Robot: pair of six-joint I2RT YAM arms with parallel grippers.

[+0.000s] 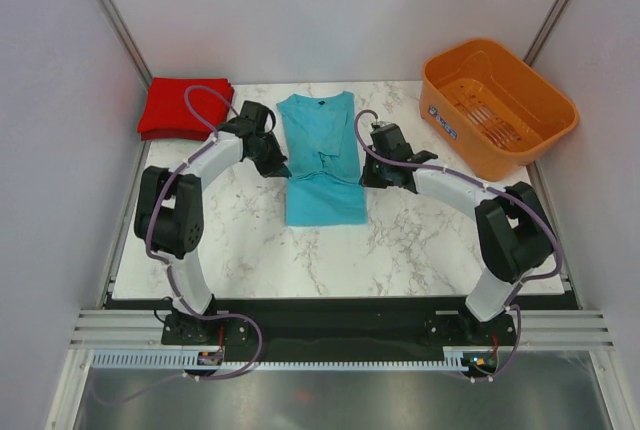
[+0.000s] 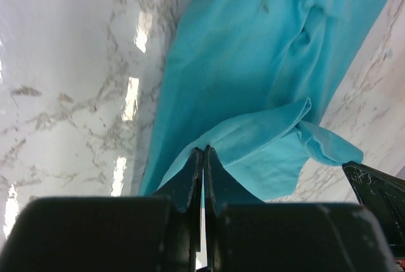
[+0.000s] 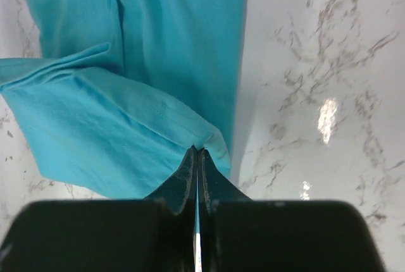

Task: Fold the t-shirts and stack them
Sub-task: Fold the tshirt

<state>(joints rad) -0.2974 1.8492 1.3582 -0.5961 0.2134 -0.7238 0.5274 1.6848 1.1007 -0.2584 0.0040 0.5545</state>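
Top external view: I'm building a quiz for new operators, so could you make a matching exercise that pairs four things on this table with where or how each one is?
Column one
1. teal t-shirt
2. red t-shirt
3. orange basket
4. left end effector

Column two
A. folded, at the far left corner of the table
B. at the far right corner
C. in the middle, sides folded in lengthwise
D. shut on a fold of teal cloth

Pairs: 1-C, 2-A, 3-B, 4-D
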